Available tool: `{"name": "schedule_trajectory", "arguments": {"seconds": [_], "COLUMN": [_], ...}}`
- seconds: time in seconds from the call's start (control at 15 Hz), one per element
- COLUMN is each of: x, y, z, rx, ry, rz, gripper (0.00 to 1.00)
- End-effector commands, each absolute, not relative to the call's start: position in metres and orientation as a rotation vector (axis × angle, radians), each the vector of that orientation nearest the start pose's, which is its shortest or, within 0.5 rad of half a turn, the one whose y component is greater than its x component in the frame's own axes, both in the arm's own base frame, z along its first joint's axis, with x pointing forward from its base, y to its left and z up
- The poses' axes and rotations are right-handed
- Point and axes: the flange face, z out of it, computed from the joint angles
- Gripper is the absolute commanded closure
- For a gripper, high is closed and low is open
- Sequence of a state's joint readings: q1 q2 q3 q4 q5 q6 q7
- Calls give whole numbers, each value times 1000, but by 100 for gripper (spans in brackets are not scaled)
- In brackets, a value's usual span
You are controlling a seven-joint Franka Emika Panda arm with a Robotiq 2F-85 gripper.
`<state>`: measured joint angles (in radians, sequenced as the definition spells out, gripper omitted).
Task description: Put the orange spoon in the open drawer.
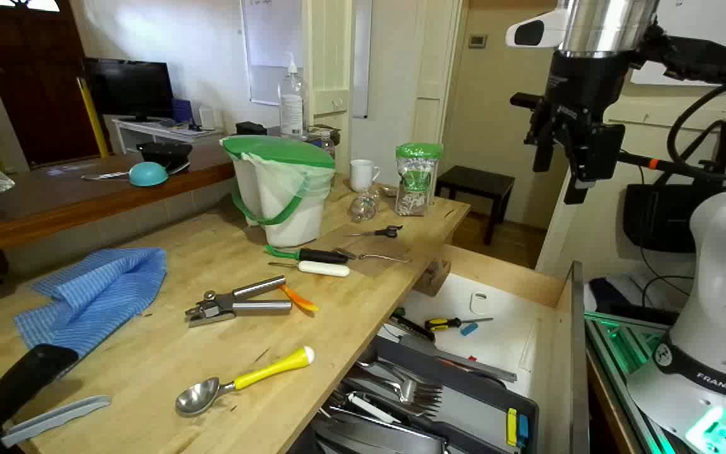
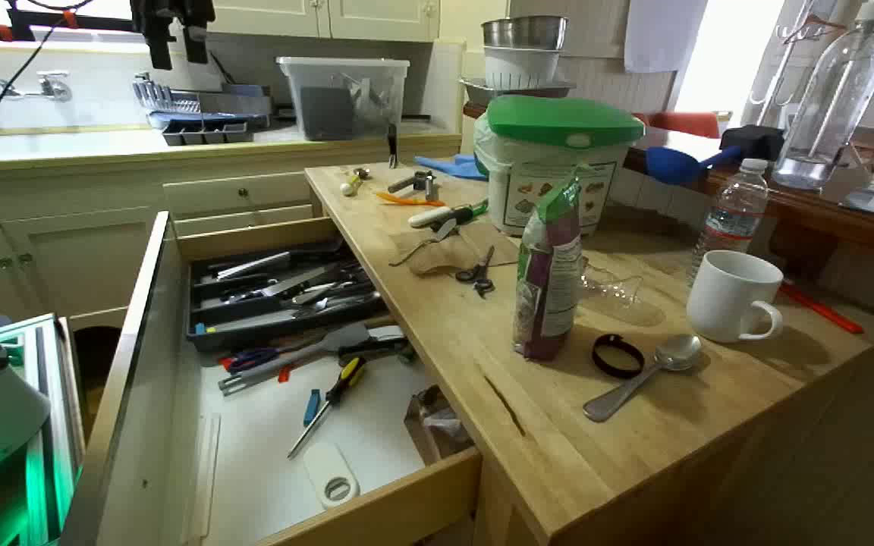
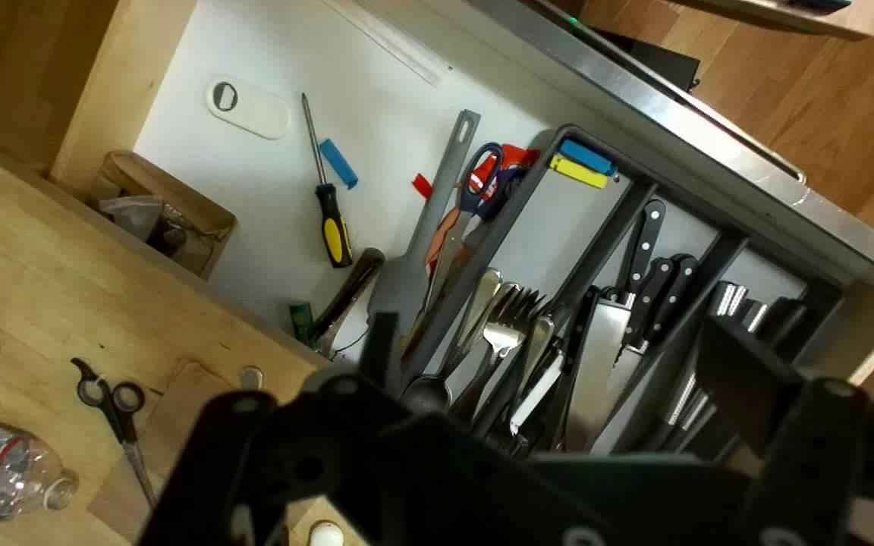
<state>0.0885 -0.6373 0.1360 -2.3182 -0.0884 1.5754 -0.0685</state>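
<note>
The black, two-fingered pincer hangs spread apart and empty; the pale, shallow wooden drawer below it is already open. The small, slim orange plastic spoon lies lower, well apart from the pincer, on the light wooden counter, so pick-up, carry and release all seem left.

The small spoon was orange; the cloth was blue with fine pale lines; the bucket was white, its lid green; the open drawer was pale wood-toned, its tray dark grey; the gripper was black.
</note>
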Motion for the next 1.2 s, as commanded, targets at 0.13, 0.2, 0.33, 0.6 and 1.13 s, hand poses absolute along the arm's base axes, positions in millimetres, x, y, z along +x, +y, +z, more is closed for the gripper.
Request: {"name": "schedule_trajectory", "arguments": {"seconds": [0.13, 0.2, 0.33, 0.6, 1.13], "x": [338, 338, 338, 355, 492], "y": [77, 77, 77, 70, 81], "z": [560, 560, 560, 550, 543], "rx": [-3284, -3284, -3284, -3307, -3242], "ry": [-441, -441, -441, -441, -575], "rz": [166, 166, 166, 166, 37], "gripper": [0, 0, 0, 0, 0]}}
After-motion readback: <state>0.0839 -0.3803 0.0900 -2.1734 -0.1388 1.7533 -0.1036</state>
